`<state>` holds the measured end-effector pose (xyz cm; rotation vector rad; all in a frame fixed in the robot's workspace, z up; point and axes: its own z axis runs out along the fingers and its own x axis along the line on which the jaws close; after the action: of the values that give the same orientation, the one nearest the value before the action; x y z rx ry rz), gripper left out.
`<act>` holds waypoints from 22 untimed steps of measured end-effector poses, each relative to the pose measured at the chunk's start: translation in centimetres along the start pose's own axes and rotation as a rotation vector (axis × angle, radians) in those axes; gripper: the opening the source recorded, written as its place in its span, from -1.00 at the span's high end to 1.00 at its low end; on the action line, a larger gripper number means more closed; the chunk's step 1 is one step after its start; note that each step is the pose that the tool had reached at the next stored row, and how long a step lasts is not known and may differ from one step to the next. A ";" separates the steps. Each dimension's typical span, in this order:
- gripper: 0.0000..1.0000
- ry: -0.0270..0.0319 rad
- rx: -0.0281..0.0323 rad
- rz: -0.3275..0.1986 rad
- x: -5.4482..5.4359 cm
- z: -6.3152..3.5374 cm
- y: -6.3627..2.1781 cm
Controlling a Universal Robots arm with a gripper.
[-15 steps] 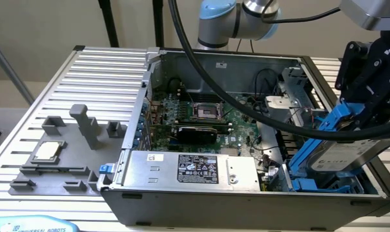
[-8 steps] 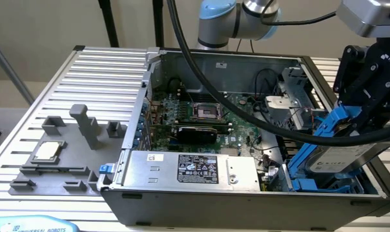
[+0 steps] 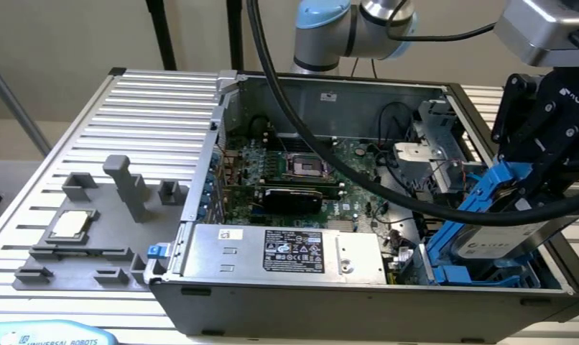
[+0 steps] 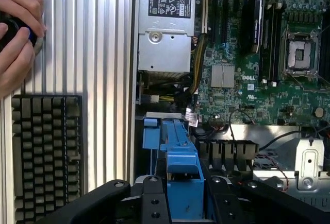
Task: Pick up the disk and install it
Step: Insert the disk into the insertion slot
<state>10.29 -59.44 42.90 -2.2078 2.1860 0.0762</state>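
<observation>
Gripper pinching the disk by its blue carrier edges, disk steeply tilted at 4 o'clock of the open computer case in exterior view, lower end at blue drive bay

The arm shows its grey and pale-blue joints at the top of the exterior view, and its working end hangs at the exterior view's right. There the black pincer points down at a slight tilt. Its fingers are closed against both sides of the disk, gripping it tilted on edge.
</observation>
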 end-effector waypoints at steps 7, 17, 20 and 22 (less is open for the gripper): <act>0.35 -0.0067 0.0001 0.000 -0.1 0.53 -0.01; 0.35 -0.0164 0.0002 0.000 -0.2 1.33 -0.05; 0.35 -0.0211 0.0002 0.000 -0.2 1.64 -0.06; 0.35 -0.0246 0.0002 0.000 -0.1 1.85 -0.07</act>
<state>10.34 -59.18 41.06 -2.1950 2.1730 0.1026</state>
